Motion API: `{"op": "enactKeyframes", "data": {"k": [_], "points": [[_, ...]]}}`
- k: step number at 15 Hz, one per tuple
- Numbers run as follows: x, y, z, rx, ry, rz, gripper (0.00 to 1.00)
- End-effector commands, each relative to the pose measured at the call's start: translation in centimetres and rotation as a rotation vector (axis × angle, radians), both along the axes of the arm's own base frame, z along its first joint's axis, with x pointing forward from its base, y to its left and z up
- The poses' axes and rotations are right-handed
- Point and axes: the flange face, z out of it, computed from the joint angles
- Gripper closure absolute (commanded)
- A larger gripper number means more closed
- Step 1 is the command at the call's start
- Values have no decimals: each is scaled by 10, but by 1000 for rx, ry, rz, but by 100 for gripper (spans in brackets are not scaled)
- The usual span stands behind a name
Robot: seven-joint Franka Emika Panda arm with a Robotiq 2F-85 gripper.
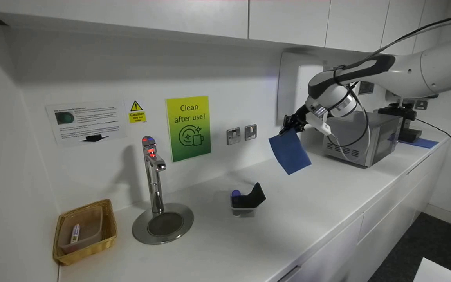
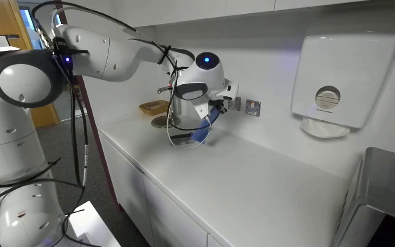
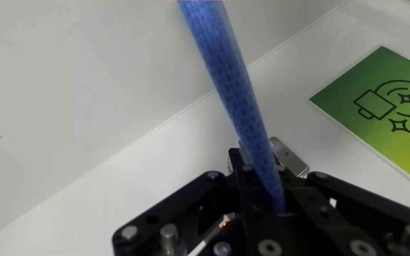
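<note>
wrist view shows the fingers closed, pinching a blue cloth by its upper edge; in an exterior view it hangs above the worktop. it seems light, pliable and hard to damage (perhaps slightly stiff), best held by an edge or corner.

Wall poster: "Clean after use!"
Yellow sticker: "Caution" — warning triangle
White notice: black arrow — rest unreadable
Dispenser: brand mark blurred

exterior views share counter, wrist close-up
</note>
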Motion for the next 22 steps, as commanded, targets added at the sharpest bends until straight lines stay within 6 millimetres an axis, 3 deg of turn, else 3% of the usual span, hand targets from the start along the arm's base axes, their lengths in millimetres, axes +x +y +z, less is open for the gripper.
{"op": "enactKeyframes", "data": {"k": [1,6,14,19,22], "points": [[-29,-21,13,-196,-1,49,99],[-35,-56,-7,-467,55,79,99],[-35,-107,-66,-893,67,125,99],[-30,-118,-95,-1159,54,261,99],[-27,-98,-104,-1229,-90,333,99]]}}
